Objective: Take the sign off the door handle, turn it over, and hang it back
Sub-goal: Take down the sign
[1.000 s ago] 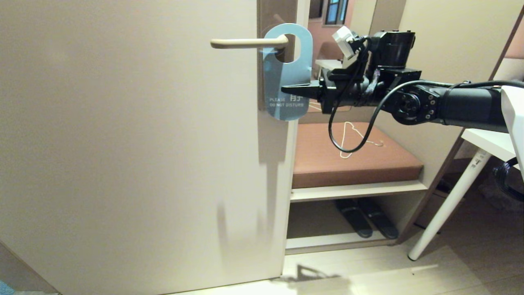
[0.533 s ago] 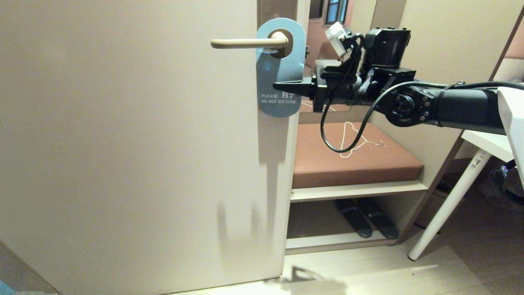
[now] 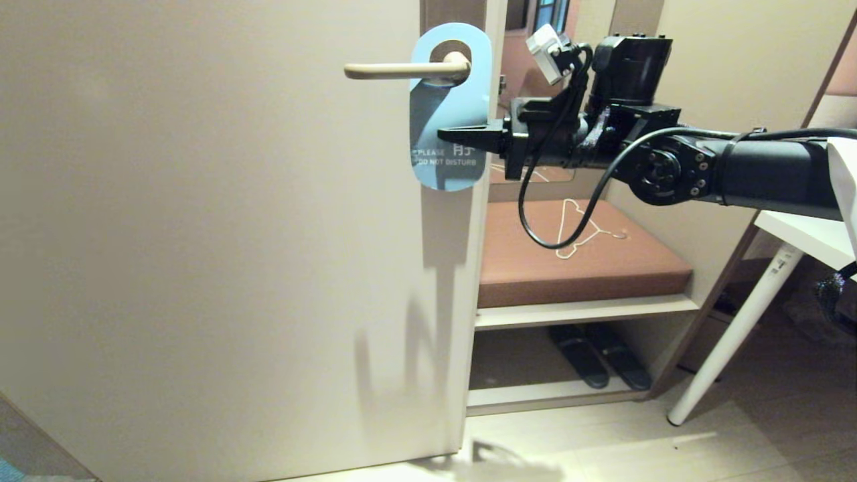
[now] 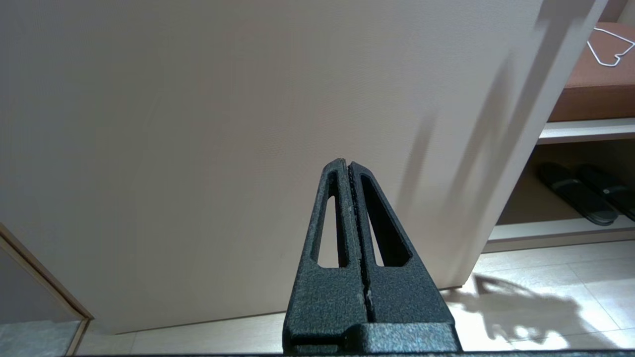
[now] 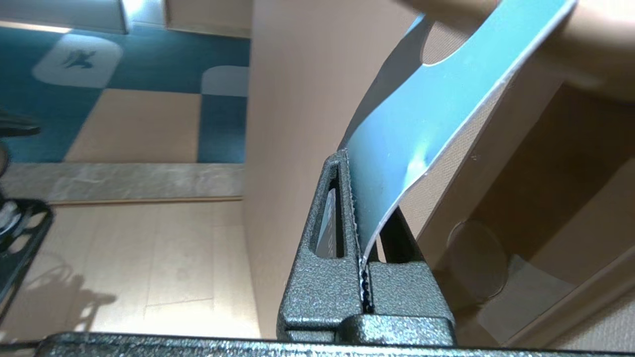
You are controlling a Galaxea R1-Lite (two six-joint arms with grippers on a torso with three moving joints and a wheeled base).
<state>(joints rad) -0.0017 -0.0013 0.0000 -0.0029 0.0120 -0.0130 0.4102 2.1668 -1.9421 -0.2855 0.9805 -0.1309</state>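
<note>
While our right gripper (image 3: 447, 134) pinches one blue-grey oblong card sign (image 3: 447, 107) between closed fingers, its hole rings one cream lever door handle (image 3: 402, 69); our left gripper (image 4: 349, 166) idles, fingers closed, empty.

Blue-grey sign (image 3: 447, 114) with white lettering, cream-beige door handle (image 3: 402, 69), brown cushion (image 3: 576, 258), black slippers (image 3: 596, 355).
</note>
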